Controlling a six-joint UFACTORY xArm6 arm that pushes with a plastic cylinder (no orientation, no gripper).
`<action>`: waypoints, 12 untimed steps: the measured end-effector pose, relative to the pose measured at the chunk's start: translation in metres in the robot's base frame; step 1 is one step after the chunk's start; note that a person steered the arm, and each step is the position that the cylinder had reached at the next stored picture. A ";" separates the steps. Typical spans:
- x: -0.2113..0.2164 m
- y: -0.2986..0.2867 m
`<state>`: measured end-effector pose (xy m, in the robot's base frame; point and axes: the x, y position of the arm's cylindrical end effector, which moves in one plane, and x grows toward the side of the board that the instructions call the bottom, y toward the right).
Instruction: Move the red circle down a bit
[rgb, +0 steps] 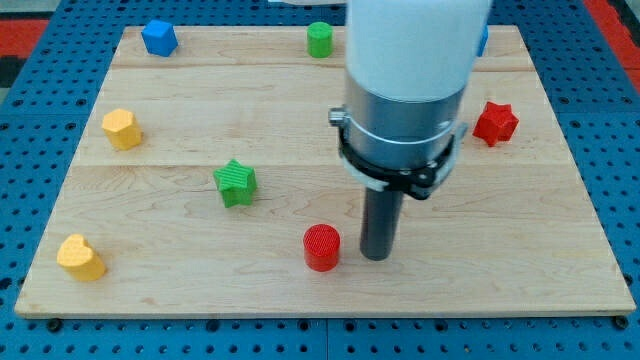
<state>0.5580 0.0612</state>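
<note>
The red circle (322, 246), a short red cylinder, stands on the wooden board (200, 290) near the view's bottom, a little left of centre. My tip (376, 256) rests on the board just to the right of the red circle, with a narrow gap between them. The rod hangs from the large white and grey arm body (410, 90) that fills the upper middle of the view.
A green star (236, 183) lies up and left of the red circle. A red star (495, 122) is at the right. A yellow hexagon (121, 129) and a yellow heart (80, 257) are at the left. A blue block (159, 38), a green cylinder (319, 39) and a partly hidden blue block (482, 40) line the top.
</note>
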 end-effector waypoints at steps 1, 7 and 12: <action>-0.005 0.017; -0.031 -0.087; -0.046 -0.065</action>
<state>0.5125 -0.0036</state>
